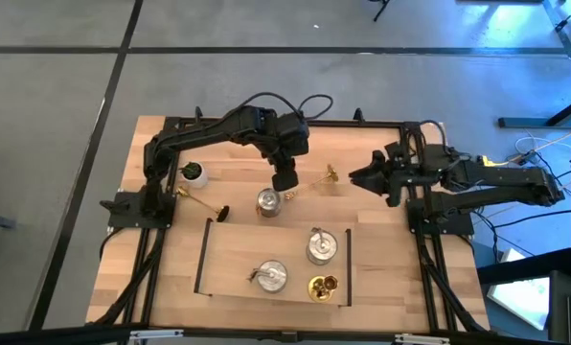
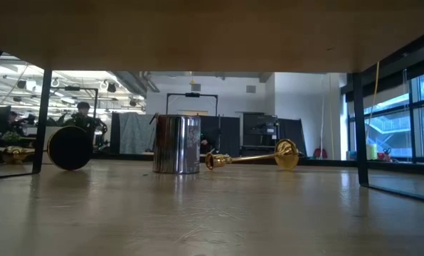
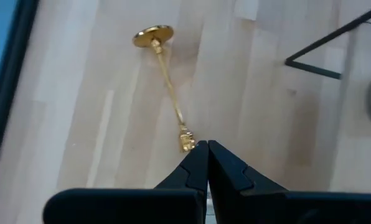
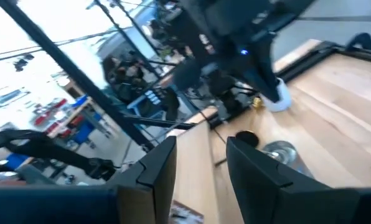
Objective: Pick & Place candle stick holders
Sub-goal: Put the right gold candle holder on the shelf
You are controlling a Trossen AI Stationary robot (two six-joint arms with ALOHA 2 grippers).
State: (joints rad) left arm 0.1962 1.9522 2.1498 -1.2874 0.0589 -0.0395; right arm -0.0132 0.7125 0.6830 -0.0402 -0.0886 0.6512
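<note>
A gold candle stick holder (image 1: 326, 177) lies on its side at mid-table, and the left wrist view shows its round base (image 3: 153, 36) and slim stem. My left gripper (image 1: 284, 180) (image 3: 205, 146) hangs shut above the table, between this holder and an upright silver one (image 1: 268, 202) (image 2: 176, 144), and touches neither. A second gold holder (image 1: 204, 204) lies on its side at the left. On a raised wooden shelf with black legs (image 1: 202, 257) stand two silver holders (image 1: 321, 246) (image 1: 269, 276) and one gold (image 1: 323, 286). My right gripper (image 1: 356, 177) (image 4: 201, 149) stands open and empty at the right, pointing level toward the table's left.
A small white pot with a green plant (image 1: 194, 173) stands at the far left by the left arm's base. Black arm mounts stand at both side edges of the table. Two gold holders and a silver one are between the shelf and the table's far edge.
</note>
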